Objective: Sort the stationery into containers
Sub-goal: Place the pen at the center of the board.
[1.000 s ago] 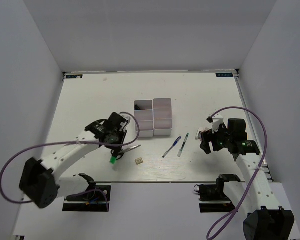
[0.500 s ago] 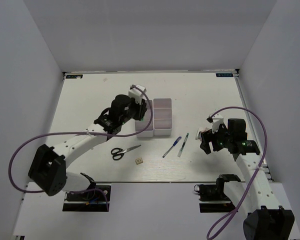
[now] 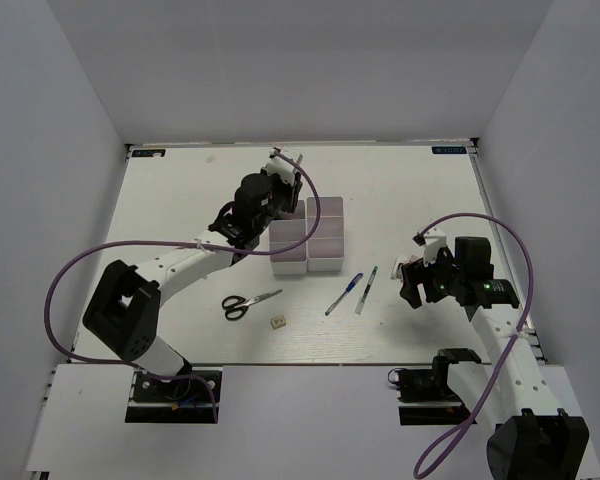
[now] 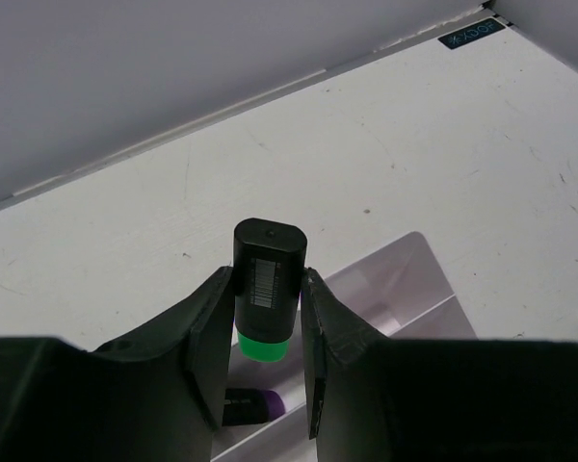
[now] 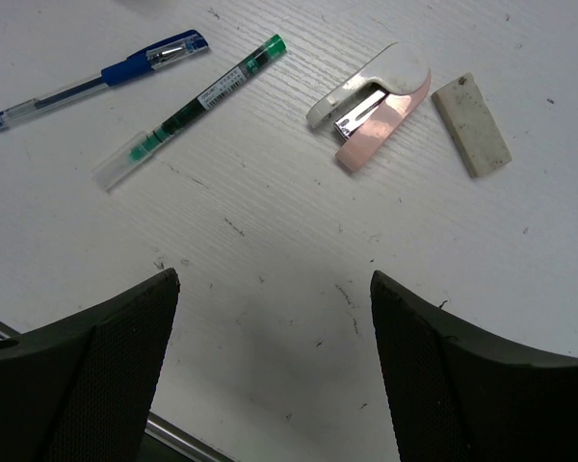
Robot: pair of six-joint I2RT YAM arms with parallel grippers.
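Left wrist: pinching stubby black, green-banded marker [image 4: 268, 255] in left gripper [image 4: 266, 294] above white plastic bins [image 4: 390, 277].
Judging light, rigid, slick; favouring mid-barrel hold. Holding right gripper [image 5: 275, 361] spread.

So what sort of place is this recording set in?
Probably a lab data-collection booth, not an office: a white table boxed in by plain walls, two robot arms bolted at its edge, with scissors and white bins laid out.

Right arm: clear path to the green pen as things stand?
Probably yes. The right gripper is open and empty. The green pen lies flat just ahead of it, apart from the blue pen and the stapler, with nothing in between.
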